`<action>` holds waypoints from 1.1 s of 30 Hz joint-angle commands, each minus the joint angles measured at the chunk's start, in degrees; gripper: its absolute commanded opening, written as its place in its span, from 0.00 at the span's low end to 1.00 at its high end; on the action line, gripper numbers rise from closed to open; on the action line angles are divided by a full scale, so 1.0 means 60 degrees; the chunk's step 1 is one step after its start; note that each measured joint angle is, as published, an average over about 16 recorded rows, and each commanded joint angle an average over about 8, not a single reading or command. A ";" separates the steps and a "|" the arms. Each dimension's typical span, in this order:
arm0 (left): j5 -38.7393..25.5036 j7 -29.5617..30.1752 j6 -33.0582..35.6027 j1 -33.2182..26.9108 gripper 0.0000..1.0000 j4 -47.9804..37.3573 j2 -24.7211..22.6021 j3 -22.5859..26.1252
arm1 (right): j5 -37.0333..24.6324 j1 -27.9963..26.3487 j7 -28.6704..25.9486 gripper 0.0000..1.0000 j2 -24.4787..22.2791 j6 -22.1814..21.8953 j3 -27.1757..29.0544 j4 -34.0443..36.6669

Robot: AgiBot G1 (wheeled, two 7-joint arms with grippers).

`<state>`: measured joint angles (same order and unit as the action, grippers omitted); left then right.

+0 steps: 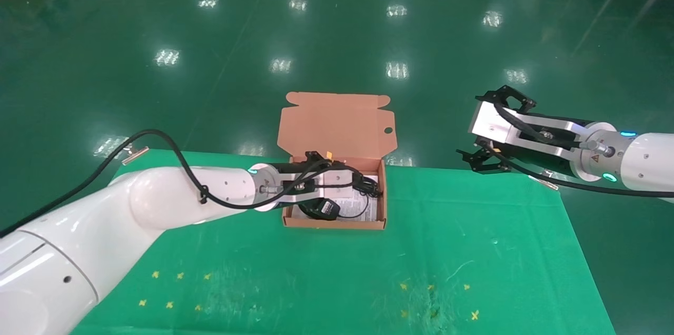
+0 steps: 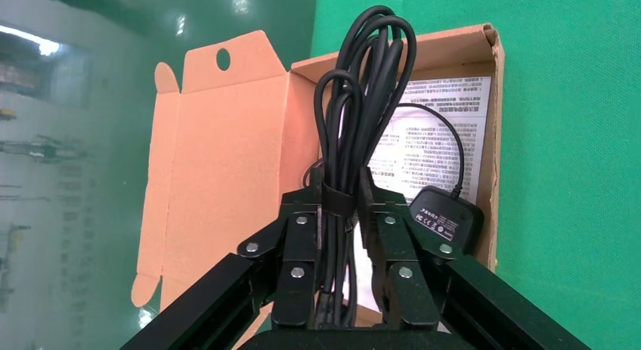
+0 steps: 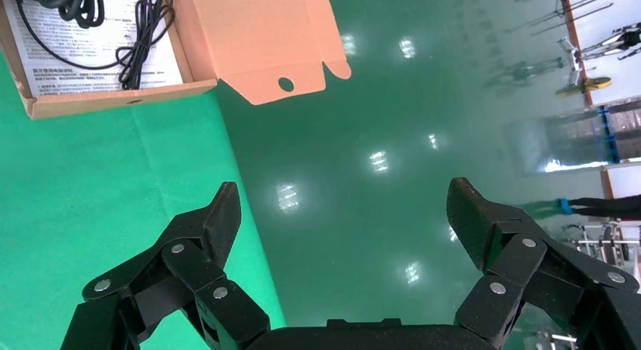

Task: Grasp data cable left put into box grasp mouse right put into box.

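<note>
The left gripper (image 2: 339, 248) is clamped on the cable (image 2: 361, 123) near its tie band, so the long coil stays bundled and hangs over the open box (image 2: 493, 138), apparently ready to be lowered in. The mouse (image 2: 447, 223) already lies inside on the printed sheet (image 2: 446, 116), near the front wall. The right gripper (image 1: 482, 158) waits spread and empty beyond the table's (image 1: 474, 250) far right edge, clear of the work.
</note>
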<state>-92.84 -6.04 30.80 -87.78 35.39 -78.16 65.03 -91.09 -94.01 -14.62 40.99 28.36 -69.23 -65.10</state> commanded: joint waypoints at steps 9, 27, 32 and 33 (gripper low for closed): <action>0.0362 0.0407 0.0063 -0.0500 1.00 0.0904 0.0730 -0.0409 | -0.0204 -0.0387 0.0161 1.00 -0.0066 0.0051 0.0082 -0.0193; 0.1799 0.1165 0.1248 -0.0375 1.00 0.2359 0.2383 -0.2023 | 0.0441 -0.0380 0.0559 1.00 -0.0354 0.1734 0.1334 -0.0770; 0.2498 0.1335 0.2072 0.0120 1.00 0.2777 0.2884 -0.2664 | 0.1230 0.0208 0.0567 1.00 -0.0419 0.2529 0.2099 -0.0835; 0.2634 0.1368 0.2232 0.0216 1.00 0.2859 0.2982 -0.2788 | 0.1383 0.0322 0.0569 1.00 -0.0432 0.2683 0.2248 -0.0848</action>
<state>-77.16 2.14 44.05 -86.56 52.47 -60.36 48.41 -82.93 -92.18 -11.21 38.41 44.32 -55.88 -70.18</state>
